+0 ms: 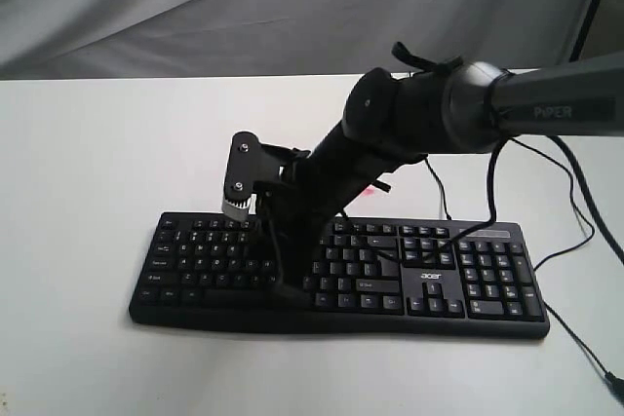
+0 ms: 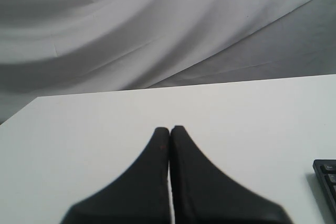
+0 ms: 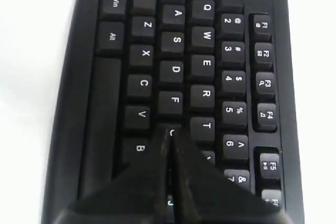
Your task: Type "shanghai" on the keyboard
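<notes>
The black keyboard [image 1: 429, 280] lies flat on the white table [image 1: 88, 192], with its long side facing me. Its number keys are on the right end, and a thin cable [image 1: 585, 338] runs off past that end

The right arm [image 1: 419, 114] reaches in from the right and slants down across the middle of the keyboard. Its gripper [image 1: 288, 291] points down at the left half of the keys. In the right wrist view, the two fingers of the right gripper [image 3: 169, 132] are pressed together with no gap, and they hold nothing. The tips sit over the key right next to F in the same row on the keyboard [image 3: 173, 40]. T is just beside the tips on one side and B on the other. The tips hide most of that key, so I cannot read it. I cannot tell if the tips push the key down or only sit just above it

The left gripper [image 2: 169, 129] is closed too, its fingers tight together and empty. It is over bare table. Only one corner of the keyboard [image 2: 326, 179] shows at the edge of its view, well apart from its fingertips. Grey cloth [image 1: 195, 7] hangs behind the table
</notes>
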Motion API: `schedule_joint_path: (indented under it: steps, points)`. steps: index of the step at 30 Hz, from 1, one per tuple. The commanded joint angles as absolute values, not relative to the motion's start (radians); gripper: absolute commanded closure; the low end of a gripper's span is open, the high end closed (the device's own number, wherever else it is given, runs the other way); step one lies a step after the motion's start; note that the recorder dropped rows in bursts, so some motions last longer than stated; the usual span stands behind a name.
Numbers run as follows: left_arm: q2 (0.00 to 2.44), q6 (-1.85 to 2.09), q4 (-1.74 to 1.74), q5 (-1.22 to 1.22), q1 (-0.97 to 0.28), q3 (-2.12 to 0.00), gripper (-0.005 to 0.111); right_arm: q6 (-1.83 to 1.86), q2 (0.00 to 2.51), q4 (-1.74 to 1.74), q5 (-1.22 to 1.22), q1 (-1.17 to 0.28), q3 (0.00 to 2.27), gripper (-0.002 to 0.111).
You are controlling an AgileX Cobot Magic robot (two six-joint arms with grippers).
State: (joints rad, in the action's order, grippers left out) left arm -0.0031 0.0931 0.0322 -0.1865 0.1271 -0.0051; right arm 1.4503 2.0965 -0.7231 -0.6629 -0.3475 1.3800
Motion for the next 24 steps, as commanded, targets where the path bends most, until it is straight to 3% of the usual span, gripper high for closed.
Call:
schedule_joint_path:
  steps: [1,14,24]
  points:
    - [0.0,0.09,0.032,-0.18,0.123,0.0,0.106,1.461,2.088,-0.763,-0.66,-0.36,1.375,0.108]
    - [0.0,0.09,0.032,-0.18,0.123,0.0,0.106,1.432,2.088,-0.876,-0.375,-0.533,1.375,0.108]
    - [0.0,0.09,0.032,-0.18,0.123,0.0,0.106,1.354,2.192,-0.837,-0.482,-0.539,1.571,0.108]
